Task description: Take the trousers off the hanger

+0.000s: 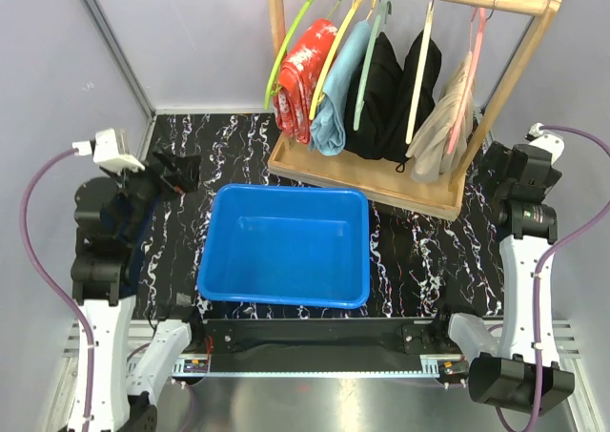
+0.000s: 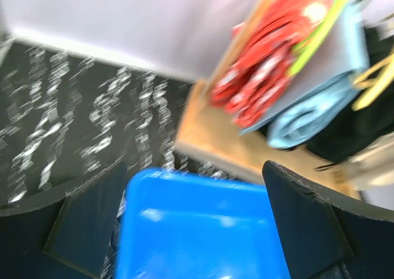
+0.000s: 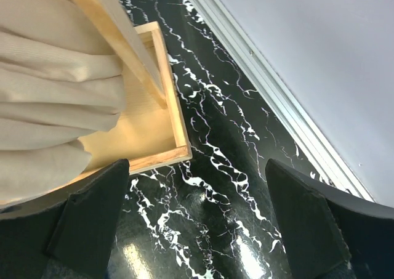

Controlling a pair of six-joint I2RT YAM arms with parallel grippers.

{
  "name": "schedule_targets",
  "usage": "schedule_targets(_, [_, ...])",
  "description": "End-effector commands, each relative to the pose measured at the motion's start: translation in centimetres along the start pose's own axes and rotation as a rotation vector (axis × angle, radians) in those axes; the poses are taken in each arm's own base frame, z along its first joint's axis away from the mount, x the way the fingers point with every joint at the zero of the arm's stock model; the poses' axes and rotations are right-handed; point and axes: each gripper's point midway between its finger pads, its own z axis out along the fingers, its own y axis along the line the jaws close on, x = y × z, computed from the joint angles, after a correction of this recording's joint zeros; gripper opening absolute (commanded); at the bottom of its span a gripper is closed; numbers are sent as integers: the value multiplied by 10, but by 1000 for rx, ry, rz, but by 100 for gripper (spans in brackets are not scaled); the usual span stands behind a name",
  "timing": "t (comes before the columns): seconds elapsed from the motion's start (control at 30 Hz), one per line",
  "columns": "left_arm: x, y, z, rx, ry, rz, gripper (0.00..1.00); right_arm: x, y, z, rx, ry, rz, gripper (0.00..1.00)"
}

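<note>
Trousers (image 1: 381, 98): all five hang on the wooden rack (image 1: 362, 176) at the table's far edge, right of centre. Left gripper (image 2: 194, 168) is near the left edge, jaws apart; the view is blurred, but it seems to face the red pair (image 2: 265, 57). Right gripper (image 3: 197, 167) is near the right edge, just beside the beige pair (image 3: 55, 106), jaws apart.

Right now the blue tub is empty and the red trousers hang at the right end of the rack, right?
Not quite. The red trousers hang at the left end of the rack, as the top external view shows; the beige trousers are at the right end. The blue tub is empty, as you said.
</note>
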Motion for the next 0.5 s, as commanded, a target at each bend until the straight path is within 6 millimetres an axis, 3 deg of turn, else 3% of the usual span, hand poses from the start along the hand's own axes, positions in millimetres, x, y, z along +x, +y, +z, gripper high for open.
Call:
schedule_targets(0.0, [-42,-48,9,188,-49,-42,99,-7,6,-11,-54,-24,-25,100])
schedule_targets(0.07, [-60,-67,11,264,-55,-49,99,-8,13,-15,-114,-23,-76,100])
schedule_targets(0.13, [-65,-81,31,327,-15,-72,99,-6,21,-21,-186,-20,-161,100])
schedule_targets(0.17, [-80,-92,31,363,-35,-69,99,-6,24,-22,-212,-23,-207,100])
schedule_targets(0.2, [-79,-95,50,372,-7,-79,99,-7,24,-24,-226,-29,-254,100])
schedule_targets(0.37, [-100,-141,99,444,23,-42,99,-2,23,-25,-264,-40,-404,100])
schedule_targets(0.43, [-97,-149,115,437,52,-21,99,2,22,-25,-271,-33,-445,100])
schedule_targets(0.47, [-112,-164,114,461,21,-14,99,3,22,-27,-280,-32,-463,100])
